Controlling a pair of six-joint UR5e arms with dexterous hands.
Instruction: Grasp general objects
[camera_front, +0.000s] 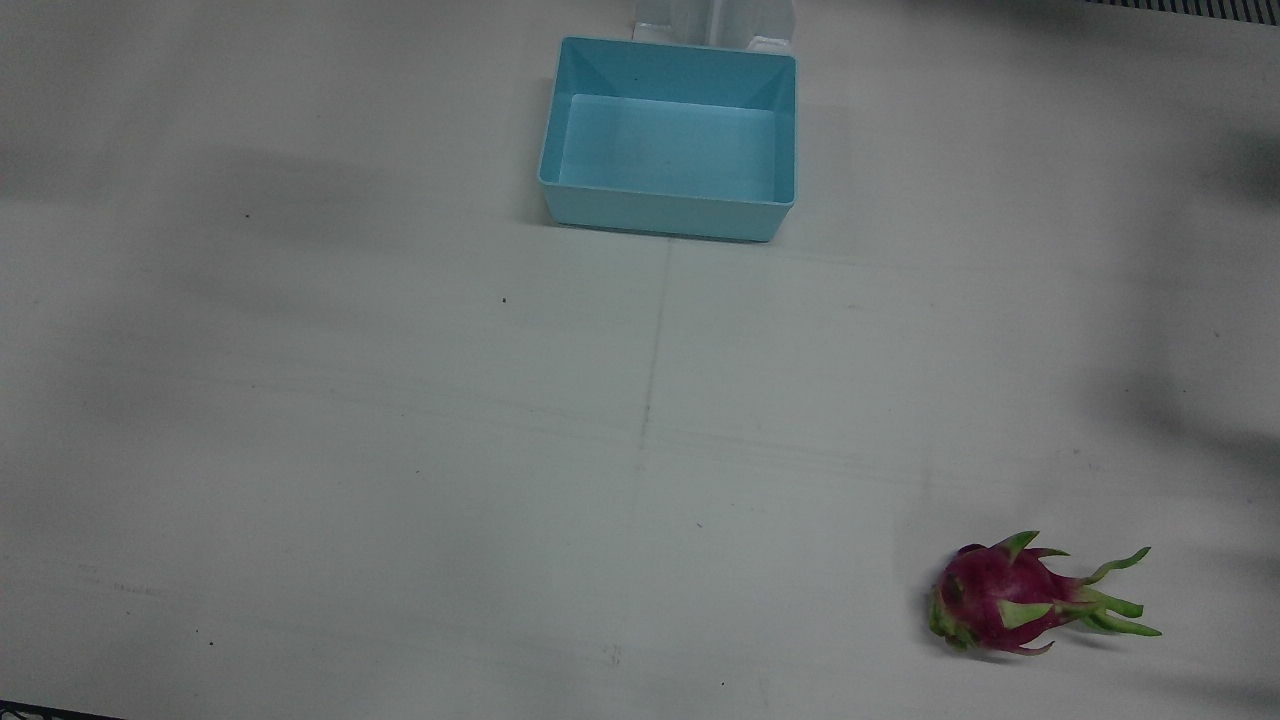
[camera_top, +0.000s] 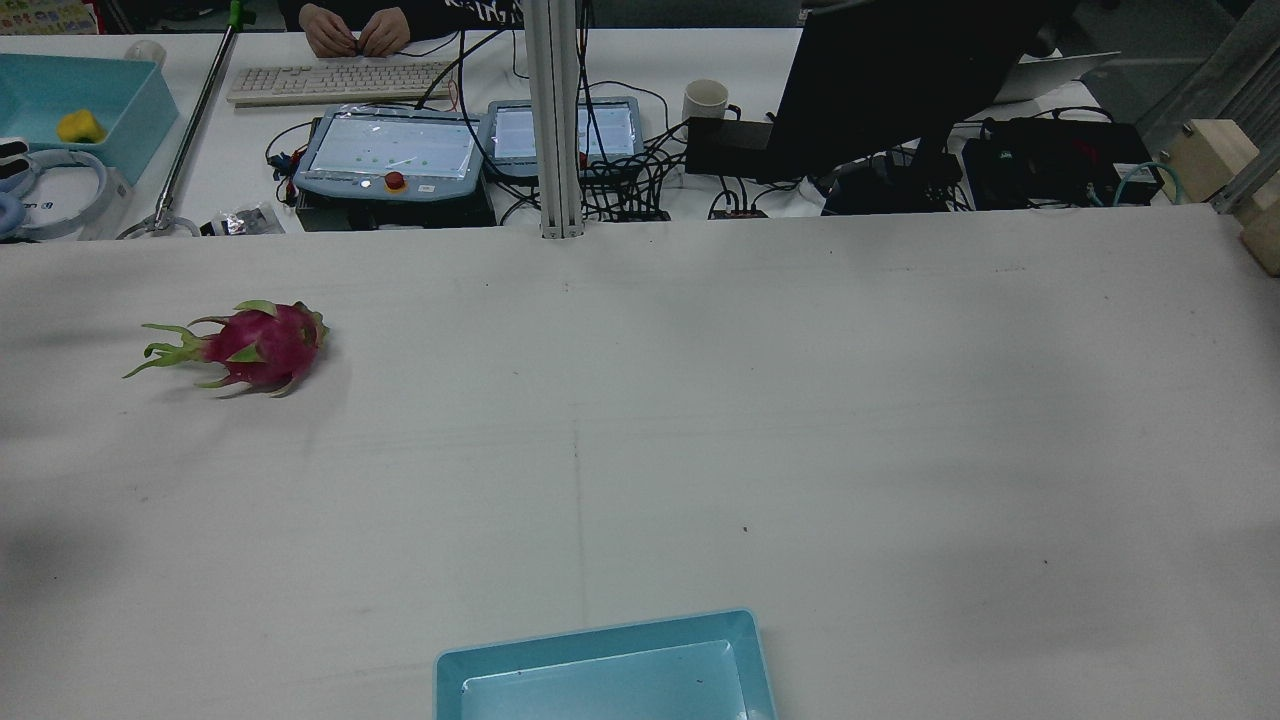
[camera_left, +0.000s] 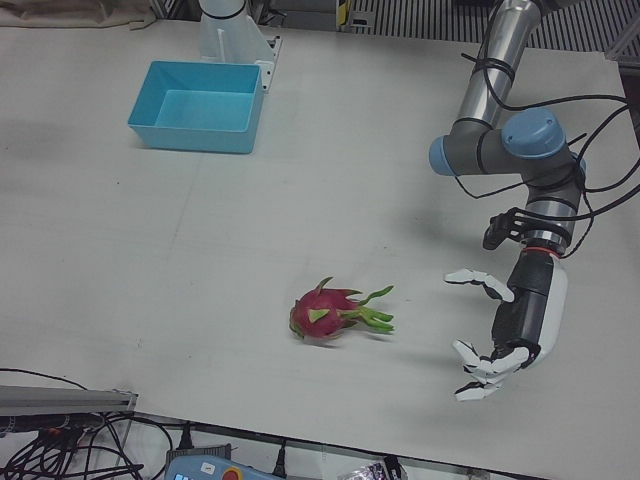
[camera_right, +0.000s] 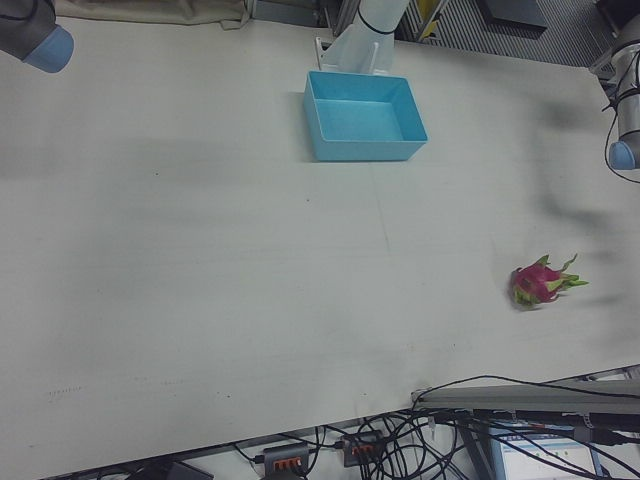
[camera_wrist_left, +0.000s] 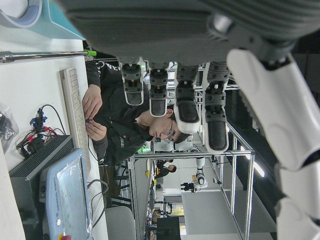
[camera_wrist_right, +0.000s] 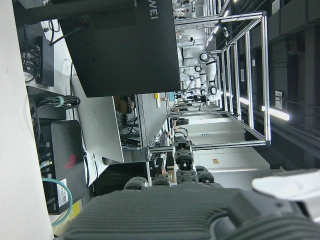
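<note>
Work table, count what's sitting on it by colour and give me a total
Pink-and-green: 1, the dragon fruit
Blue: 1, the empty bin
Total: 2

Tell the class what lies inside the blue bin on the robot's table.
Nothing: the blue bin shows only its bare floor in the front view. The dragon fruit lies on the table, well apart from it.

White table (camera_top: 800, 400) — cluttered desk (camera_top: 250, 190) behind
</note>
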